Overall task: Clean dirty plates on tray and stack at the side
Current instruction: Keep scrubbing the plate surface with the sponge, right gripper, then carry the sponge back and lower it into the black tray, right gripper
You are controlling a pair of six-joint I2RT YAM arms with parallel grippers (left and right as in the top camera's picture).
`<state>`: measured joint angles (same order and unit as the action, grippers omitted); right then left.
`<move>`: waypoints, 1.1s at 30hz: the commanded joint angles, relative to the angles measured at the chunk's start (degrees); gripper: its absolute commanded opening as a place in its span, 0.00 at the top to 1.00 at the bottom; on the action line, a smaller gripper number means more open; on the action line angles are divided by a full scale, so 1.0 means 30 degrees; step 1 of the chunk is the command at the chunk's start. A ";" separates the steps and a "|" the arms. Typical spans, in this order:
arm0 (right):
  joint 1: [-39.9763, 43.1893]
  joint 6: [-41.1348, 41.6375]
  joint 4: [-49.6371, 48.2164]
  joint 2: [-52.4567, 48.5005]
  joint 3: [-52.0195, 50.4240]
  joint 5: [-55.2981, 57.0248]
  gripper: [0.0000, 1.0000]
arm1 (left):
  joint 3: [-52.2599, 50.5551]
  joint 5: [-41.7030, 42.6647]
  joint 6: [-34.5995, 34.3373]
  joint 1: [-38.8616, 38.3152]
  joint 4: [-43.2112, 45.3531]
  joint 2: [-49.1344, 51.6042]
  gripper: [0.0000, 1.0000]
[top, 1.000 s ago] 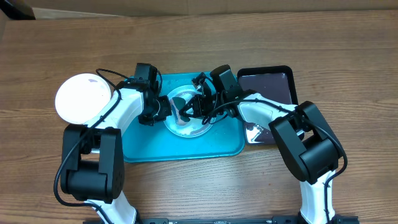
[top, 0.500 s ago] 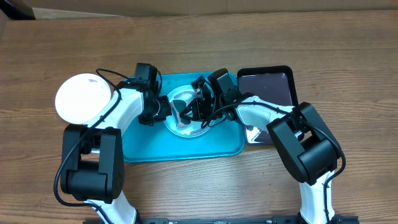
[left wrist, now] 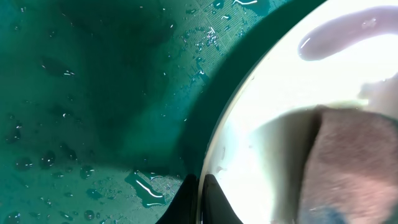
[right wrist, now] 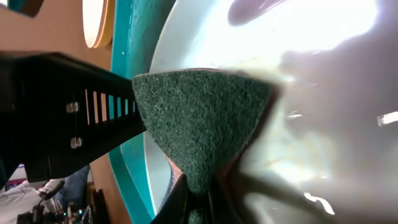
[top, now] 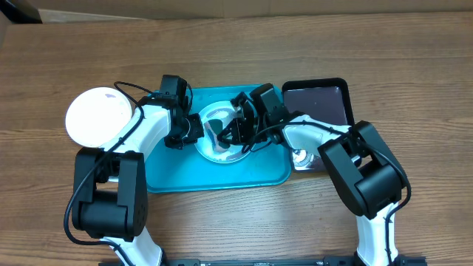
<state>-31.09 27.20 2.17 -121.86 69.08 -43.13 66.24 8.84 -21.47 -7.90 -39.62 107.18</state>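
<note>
A pale round plate [top: 222, 152] with dark smears lies on the turquoise tray [top: 168, 176]. My left gripper [top: 194, 134] is shut on this plate's left rim; the left wrist view has its dark fingertips [left wrist: 186, 202] pinching the rim of the plate [left wrist: 280, 118] over the wet tray [left wrist: 93, 93]. My right gripper [top: 236, 131] is shut on a green scouring sponge [right wrist: 199, 118], pressed flat against the plate [right wrist: 311, 74]. The sponge [left wrist: 354, 162] shows pinkish in the left wrist view. A white plate [top: 92, 117] sits on the table left of the tray.
A smaller black tray with a purple inside [top: 318, 103] adjoins the turquoise tray on the right, with something small and shiny [top: 301, 157] at its near end. Both arms cross over the turquoise tray. Bare wooden table surrounds the trays.
The right gripper with the sponge has barely moved across the plate. The left gripper has kept its hold on the rim.
</note>
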 commanded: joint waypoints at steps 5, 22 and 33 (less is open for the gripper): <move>0.1195 -0.1166 0.0364 0.0692 -0.0138 0.0372 0.96 | -0.0189 0.0000 -0.0124 -0.0160 -0.0066 0.0386 0.96; 0.2266 -0.1311 0.1464 0.3257 0.0277 0.0401 0.96 | -0.0189 -0.0007 -0.0117 -0.0160 -0.0058 0.0386 0.96; 0.2280 -0.6273 1.0856 0.6011 0.3060 0.8939 0.96 | -0.0189 -0.0007 -0.0117 -0.0160 -0.0058 0.0386 0.96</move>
<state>-24.43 14.72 32.42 -106.56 75.81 -28.88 66.24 8.84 -21.47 -7.90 -39.62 107.18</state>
